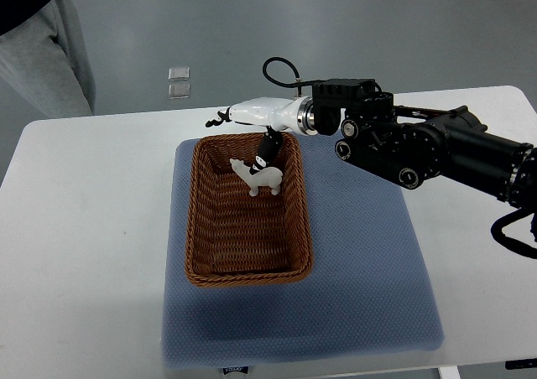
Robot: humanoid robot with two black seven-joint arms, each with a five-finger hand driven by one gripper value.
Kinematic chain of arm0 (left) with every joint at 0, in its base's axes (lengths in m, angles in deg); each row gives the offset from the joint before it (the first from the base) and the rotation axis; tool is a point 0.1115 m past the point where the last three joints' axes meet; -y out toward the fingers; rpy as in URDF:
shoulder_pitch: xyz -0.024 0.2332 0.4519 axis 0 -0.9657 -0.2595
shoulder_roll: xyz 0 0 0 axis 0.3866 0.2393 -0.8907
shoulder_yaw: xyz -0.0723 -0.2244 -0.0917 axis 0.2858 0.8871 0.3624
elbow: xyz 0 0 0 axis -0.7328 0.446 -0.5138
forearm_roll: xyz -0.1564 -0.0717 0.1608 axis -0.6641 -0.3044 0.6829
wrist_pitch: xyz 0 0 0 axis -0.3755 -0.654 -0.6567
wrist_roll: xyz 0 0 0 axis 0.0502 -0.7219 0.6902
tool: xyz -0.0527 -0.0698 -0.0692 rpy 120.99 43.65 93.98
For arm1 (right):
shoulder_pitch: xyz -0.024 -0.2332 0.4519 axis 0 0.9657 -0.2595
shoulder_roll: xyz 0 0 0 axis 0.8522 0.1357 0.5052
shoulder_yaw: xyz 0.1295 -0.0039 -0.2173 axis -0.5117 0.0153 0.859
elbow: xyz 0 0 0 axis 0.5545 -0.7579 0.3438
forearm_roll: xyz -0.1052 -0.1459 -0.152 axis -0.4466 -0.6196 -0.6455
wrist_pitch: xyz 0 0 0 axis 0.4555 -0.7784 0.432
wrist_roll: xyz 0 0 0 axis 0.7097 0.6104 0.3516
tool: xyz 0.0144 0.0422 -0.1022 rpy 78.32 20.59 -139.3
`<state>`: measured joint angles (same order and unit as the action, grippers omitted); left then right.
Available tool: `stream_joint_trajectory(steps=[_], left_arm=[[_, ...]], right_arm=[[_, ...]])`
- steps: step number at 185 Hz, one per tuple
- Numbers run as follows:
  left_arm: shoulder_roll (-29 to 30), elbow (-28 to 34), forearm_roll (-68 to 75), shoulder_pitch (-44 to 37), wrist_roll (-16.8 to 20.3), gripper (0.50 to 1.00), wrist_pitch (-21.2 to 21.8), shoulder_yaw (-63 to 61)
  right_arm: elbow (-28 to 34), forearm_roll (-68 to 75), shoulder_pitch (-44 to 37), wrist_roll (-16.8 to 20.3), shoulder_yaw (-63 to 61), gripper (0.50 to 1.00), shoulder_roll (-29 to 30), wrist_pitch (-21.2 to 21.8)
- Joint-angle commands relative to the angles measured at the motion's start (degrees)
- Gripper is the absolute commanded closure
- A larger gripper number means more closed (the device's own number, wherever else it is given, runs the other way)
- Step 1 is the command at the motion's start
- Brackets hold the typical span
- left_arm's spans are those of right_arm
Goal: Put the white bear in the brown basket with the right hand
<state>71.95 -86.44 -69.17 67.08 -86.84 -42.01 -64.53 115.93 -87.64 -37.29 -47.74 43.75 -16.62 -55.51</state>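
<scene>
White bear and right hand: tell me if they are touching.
Touching. The top view shows a dark finger of the right hand on the white bear over the brown basket.

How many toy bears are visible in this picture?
1. The white bear is inside the brown basket, near its far end, under the right hand. None seem hidden.

Basket (pixel 247 215) sits on the mat (pixel 369 287), left of the mat's middle; mat lies on the table (pixel 84 228). Bear (pixel 259 176) inside the basket at its far right end, close to the right wall. Right hand (pixel 256 115) over the basket's far rim, just above the bear, arm coming in from the right; a person's leg (pixel 46 56) stands beyond the table's far left corner.
</scene>
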Motion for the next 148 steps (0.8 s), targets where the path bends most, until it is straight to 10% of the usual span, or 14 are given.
stream_joint_trajectory(steps=[1,148], left_arm=[[0.0,0.0,0.0,0.0,0.0,0.500,0.0,0.0],[0.0,0.0,0.0,0.0,0.0,0.500,0.0,0.0]], right_arm=[[0.3,3.5,0.1,0.0,-3.8,0.579,-1.4,0.1],[-3.2,42.0,16.5,-4.3,-46.6,0.579,0.4,-7.0]])
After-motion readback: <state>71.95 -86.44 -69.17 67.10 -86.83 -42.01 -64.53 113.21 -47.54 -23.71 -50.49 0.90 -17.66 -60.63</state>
